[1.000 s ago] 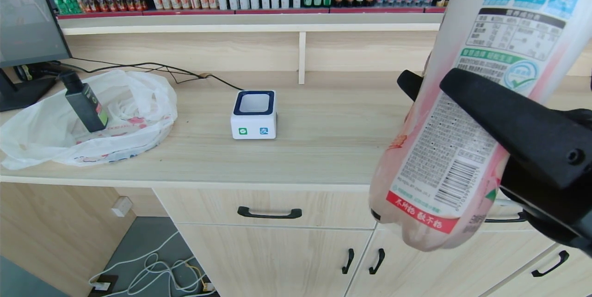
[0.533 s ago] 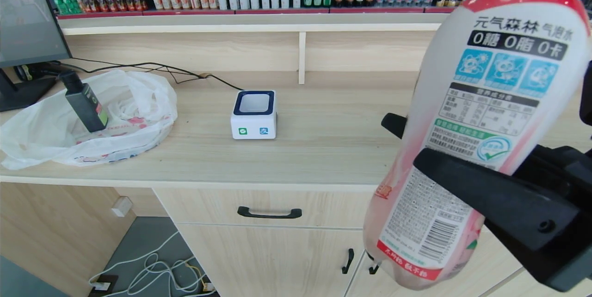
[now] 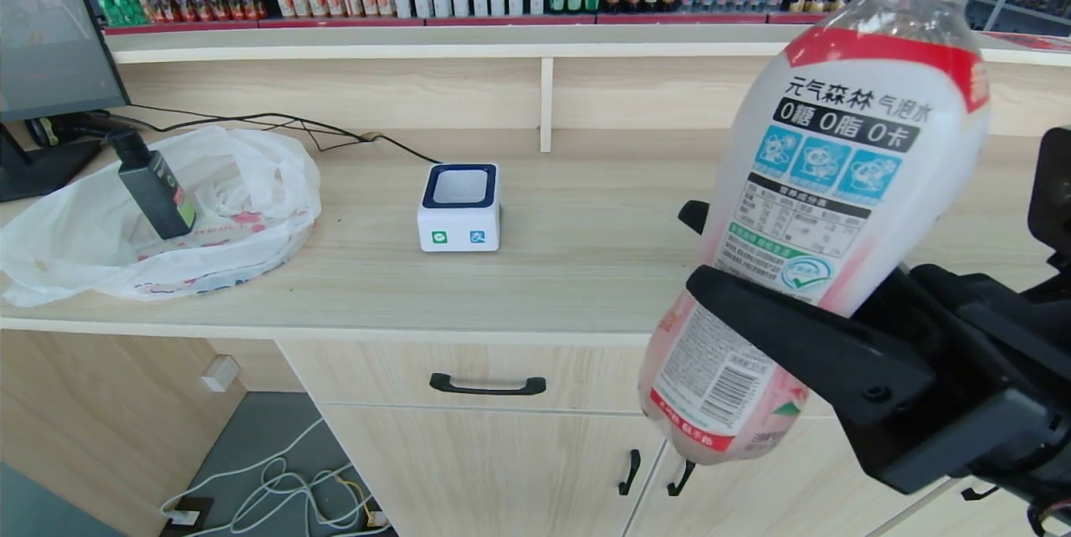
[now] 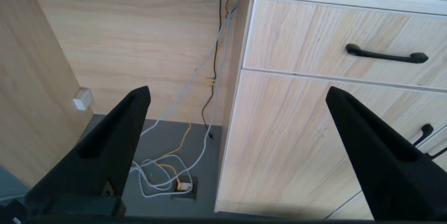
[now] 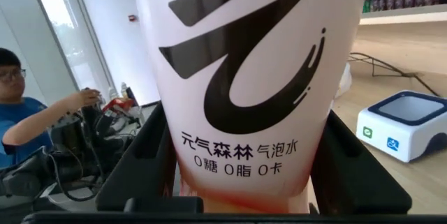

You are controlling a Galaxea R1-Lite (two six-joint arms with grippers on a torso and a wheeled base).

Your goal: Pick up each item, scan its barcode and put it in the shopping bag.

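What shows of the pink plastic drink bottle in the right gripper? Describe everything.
Clear plastic bottle of pale pink drink, wrapped in a white-and-pink label with a red band near the neck and a barcode near the base. It tilts neck-up, off the wooden counter, clamped across its lower half by the black right gripper.

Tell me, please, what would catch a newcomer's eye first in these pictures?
The big pink-and-white drink bottle stands out first, held up close on the right, clamped in the right gripper with its barcode towards the head camera. To its left on the wooden counter sits a small white scanner. Further left lies a white shopping bag with a dark bottle tilted in it.
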